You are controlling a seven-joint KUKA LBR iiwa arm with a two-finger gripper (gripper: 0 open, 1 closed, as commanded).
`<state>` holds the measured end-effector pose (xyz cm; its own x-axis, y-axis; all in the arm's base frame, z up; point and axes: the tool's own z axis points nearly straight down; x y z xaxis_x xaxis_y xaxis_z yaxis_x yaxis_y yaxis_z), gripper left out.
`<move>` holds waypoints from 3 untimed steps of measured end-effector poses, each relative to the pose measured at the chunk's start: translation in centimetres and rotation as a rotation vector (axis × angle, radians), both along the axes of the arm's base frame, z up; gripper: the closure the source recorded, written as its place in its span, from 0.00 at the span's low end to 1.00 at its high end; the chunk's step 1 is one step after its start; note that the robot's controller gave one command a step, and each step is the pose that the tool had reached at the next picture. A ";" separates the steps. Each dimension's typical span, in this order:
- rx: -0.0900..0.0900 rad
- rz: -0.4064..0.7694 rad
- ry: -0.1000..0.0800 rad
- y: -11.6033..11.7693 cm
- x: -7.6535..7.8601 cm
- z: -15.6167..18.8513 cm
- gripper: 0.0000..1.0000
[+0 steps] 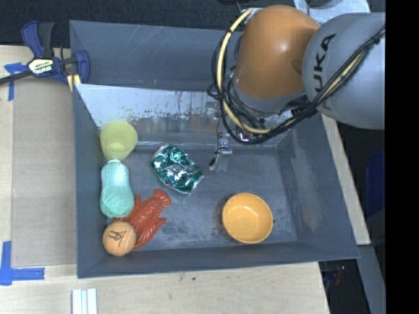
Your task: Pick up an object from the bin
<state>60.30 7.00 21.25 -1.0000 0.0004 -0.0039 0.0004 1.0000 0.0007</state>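
Green foil wrapper (175, 168) in grey bin (288, 182)

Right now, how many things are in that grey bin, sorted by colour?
Orange: 2, the bowl and the ball
Red: 1, the lobster toy
Green shades: 3, the yellow-green cup, the mint bundle and the green-and-white crumpled wrapper
Total: 6

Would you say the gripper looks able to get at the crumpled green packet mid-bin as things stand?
Probably yes: the gripper sits close beside the green packet, bare bin floor between them, and nothing lies on the packet.
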 end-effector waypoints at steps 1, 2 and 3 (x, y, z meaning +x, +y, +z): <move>0.003 -0.088 0.001 4.2 -0.7 -14.2 0.00; 0.003 -0.255 -0.012 4.6 -0.6 -6.4 0.00; -0.001 -0.234 0.005 7.4 -1.2 -11.1 0.00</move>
<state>59.09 14.44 10.13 -0.9726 0.2325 0.0012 0.2325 0.9726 -0.0011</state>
